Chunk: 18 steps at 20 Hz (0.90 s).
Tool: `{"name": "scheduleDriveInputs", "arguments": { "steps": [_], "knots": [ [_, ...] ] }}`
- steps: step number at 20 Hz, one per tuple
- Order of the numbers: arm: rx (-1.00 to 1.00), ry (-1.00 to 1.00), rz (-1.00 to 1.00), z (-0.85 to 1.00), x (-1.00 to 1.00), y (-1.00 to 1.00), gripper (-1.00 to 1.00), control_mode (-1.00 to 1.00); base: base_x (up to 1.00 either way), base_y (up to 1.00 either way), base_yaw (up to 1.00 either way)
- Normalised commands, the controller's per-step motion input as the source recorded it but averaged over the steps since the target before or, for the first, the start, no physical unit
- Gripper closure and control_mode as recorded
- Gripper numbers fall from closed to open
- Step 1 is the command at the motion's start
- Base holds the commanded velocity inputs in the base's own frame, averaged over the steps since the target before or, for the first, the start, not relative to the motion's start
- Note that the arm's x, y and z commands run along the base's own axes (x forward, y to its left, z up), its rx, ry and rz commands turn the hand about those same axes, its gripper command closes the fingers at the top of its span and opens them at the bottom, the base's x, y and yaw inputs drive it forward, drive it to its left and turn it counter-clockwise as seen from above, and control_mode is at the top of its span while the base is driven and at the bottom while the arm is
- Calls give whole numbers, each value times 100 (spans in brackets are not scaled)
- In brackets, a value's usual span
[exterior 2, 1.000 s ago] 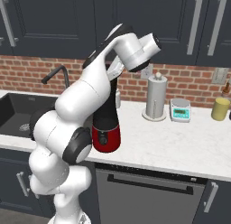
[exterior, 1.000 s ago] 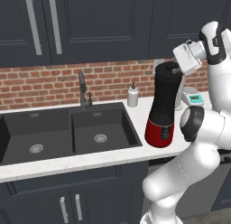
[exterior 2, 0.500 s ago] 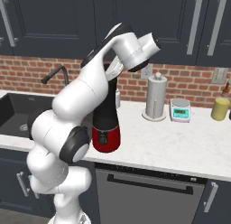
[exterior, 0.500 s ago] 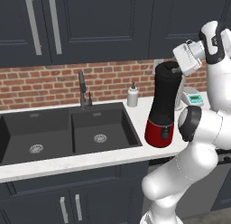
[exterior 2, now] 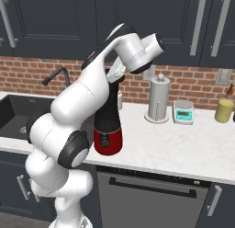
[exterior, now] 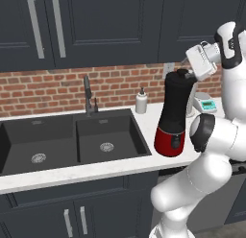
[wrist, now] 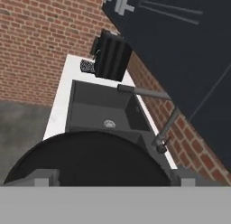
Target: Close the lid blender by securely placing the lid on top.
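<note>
The blender (exterior: 173, 118) has a tall black jar on a red base and stands on the white counter right of the sink; it also shows as the blender (exterior 2: 109, 127). The black round lid (exterior: 178, 74) rests on the jar's mouth. My gripper (exterior: 186, 75) hovers at the jar's top, reaching in from the right. In the hand view the lid (wrist: 90, 157) is a wide black disc just under the hand. The gripper (wrist: 115, 179) is open there, with its fingertips (wrist: 45, 178) set far apart at either side of the disc and nothing held between them.
A double black sink (exterior: 72, 141) with a dark faucet (exterior: 87, 94) lies left of the blender, and a small white soap bottle (exterior: 141, 101) stands behind it. A paper towel roll (exterior 2: 157, 99), a small scale (exterior 2: 183, 112) and a yellow jar (exterior 2: 224, 110) stand to the right.
</note>
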Motion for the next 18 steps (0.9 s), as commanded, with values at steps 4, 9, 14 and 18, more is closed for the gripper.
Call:
{"name": "scheduleDriveInputs", "arguments": {
  "steps": [4,9,14,18],
  "knots": [
    [0,-12,0,18,-24,0,-100,-100,0,0,0],
    [0,-20,0,24,-60,0,-100,-100,0,0,0],
    [0,-29,0,-18,-100,0,-100,-100,0,0,0],
    [-16,-19,2,-89,-100,3,-100,-100,0,0,0]
  ]
}}
